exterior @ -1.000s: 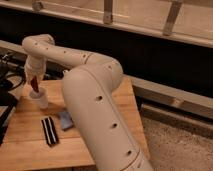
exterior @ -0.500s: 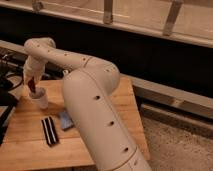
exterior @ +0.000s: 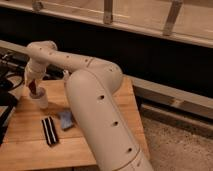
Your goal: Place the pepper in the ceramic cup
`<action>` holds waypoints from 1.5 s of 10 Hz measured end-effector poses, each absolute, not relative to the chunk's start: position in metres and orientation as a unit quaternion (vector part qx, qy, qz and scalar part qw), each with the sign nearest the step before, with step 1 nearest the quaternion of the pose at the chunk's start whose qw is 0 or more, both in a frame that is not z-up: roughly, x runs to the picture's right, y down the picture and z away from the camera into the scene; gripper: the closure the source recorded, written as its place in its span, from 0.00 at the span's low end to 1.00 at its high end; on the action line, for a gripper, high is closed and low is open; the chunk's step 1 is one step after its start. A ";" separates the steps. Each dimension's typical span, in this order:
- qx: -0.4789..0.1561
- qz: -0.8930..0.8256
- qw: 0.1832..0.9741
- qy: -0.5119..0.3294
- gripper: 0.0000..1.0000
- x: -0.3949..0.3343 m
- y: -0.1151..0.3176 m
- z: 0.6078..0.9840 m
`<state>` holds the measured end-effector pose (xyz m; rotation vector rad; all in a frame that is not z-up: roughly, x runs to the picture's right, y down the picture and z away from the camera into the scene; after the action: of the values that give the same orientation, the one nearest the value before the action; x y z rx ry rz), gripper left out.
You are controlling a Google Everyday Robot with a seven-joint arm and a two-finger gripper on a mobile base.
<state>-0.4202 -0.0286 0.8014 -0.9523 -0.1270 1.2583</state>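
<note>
The white ceramic cup (exterior: 41,99) stands upright on the left part of the wooden table (exterior: 30,150). My gripper (exterior: 33,84) hangs straight over the cup's mouth, at the end of the white arm that curves in from the right. It is shut on the dark red pepper (exterior: 33,89), which points down, with its lower end at or just inside the cup's rim. The arm's wrist hides the top of the pepper.
A black striped flat strip (exterior: 49,131) lies on the table in front of the cup. A small blue-grey item (exterior: 66,119) lies beside it, close to my arm. Dark equipment and cables (exterior: 6,85) stand at the left edge. A dark wall and railing run behind.
My gripper has come down a little with the pepper, closer to the cup's mouth. The cup, strip and blue-grey item have not moved.
</note>
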 end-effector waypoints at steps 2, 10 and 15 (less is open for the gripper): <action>-0.426 0.567 0.702 -0.060 0.88 -0.417 -0.028 0.805; -0.428 0.565 0.703 -0.066 0.12 -0.420 -0.026 0.802; -0.429 0.563 0.703 -0.068 0.11 -0.421 -0.025 0.801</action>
<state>-0.4209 -0.0248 0.8008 -0.9549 -0.1510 1.2528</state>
